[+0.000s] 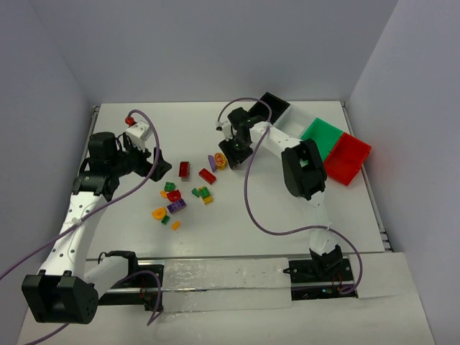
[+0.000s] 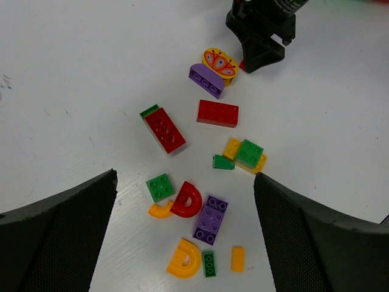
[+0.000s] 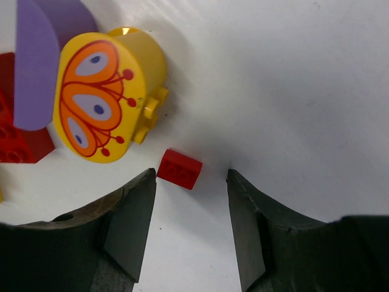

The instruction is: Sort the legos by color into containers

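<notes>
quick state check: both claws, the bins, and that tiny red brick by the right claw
left claw, open, above the loose pile
right claw, open, small red brick between its tips
small red brick, on the table, ungripped
green bin, looks empty
red bin, looks empty
butterfly piece, beside purple piece

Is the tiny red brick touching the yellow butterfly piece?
Apart. The right wrist view shows a strip of white table between the tiny red brick and the yellow butterfly piece.

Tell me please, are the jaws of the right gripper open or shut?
Open. In the right wrist view the right gripper has its jaws apart; the small red brick lies loose before the gap.
</notes>
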You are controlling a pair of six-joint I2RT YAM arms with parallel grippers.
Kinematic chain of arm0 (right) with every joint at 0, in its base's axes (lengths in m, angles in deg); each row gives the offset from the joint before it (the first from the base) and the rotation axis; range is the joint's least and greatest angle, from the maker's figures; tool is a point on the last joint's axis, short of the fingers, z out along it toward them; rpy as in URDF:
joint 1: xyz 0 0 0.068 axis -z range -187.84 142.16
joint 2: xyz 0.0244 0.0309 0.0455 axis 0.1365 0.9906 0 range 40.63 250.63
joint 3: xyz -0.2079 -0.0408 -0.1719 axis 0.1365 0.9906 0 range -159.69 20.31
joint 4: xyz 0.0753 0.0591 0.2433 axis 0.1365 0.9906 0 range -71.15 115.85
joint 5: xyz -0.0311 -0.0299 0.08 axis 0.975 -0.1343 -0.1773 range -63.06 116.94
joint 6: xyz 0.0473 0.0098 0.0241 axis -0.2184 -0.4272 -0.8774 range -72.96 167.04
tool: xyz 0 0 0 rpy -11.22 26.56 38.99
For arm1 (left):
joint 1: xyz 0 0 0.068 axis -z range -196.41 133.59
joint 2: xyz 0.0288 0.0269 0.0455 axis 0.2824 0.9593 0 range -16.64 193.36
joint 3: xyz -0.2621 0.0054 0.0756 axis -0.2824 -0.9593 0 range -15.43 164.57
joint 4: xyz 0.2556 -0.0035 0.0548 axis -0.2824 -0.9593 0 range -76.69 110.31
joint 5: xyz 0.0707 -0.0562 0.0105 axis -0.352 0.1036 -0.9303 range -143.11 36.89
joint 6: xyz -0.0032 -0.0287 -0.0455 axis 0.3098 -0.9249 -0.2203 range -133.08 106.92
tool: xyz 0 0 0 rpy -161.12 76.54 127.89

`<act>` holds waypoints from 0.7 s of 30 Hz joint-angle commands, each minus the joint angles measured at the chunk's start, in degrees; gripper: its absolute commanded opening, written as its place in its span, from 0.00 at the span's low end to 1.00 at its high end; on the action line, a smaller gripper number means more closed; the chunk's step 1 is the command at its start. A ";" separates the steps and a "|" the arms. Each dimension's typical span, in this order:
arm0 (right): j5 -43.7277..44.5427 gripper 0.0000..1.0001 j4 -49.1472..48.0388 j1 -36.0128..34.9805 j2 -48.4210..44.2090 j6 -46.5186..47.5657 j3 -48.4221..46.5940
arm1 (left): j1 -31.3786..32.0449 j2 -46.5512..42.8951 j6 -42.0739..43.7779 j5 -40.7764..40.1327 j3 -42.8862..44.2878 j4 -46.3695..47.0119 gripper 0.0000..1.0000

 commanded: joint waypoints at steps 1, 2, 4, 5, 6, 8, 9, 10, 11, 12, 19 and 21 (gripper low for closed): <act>4.92 0.58 -3.19 -1.49 -2.66 -5.61 2.74 | 0.32 -1.02 -0.50 -0.80 -0.25 2.92 0.99; 5.34 0.58 -3.47 -1.67 -2.77 -5.87 2.94 | 0.32 -1.10 -0.66 -0.88 -0.34 3.00 0.99; 5.52 0.58 -3.33 -2.02 -2.69 -6.73 2.87 | 0.32 -1.11 -0.75 -0.96 -0.35 3.01 0.99; 5.54 0.58 -3.31 -2.28 -2.61 -6.77 2.78 | 0.32 -1.19 -0.68 -0.97 -0.35 3.01 0.99; 5.86 0.58 -3.31 -2.62 -2.44 -7.09 2.78 | 0.32 -1.20 -0.67 -1.13 -0.35 3.01 0.99; 6.82 0.55 -3.11 -2.88 -1.87 -7.62 2.40 | 0.32 -1.28 -0.76 -1.21 -0.43 2.95 0.99; 7.12 0.53 -2.82 -2.91 -1.58 -7.87 2.02 | 0.32 -1.33 -0.71 -1.24 -0.48 2.88 0.99; 7.29 0.52 -2.58 -2.91 -1.42 -8.19 1.69 | 0.32 -1.41 -0.67 -1.27 -0.48 2.87 0.99; 7.50 0.51 -2.52 -2.91 -1.37 -8.44 1.67 | 0.32 -1.46 -0.67 -1.36 -0.44 2.92 0.99; 7.95 0.50 -2.52 -2.95 -1.37 -8.59 1.76 | 0.32 -1.50 -0.63 -1.45 -0.51 2.96 0.99; 9.67 0.39 -2.94 -3.70 -1.98 -9.63 4.08 | 0.32 -1.28 -0.76 -1.85 -0.63 3.54 0.99; 9.54 0.27 -3.60 -3.71 -3.35 -9.88 5.98 | 0.32 -1.28 -0.79 -1.85 -0.49 3.50 0.99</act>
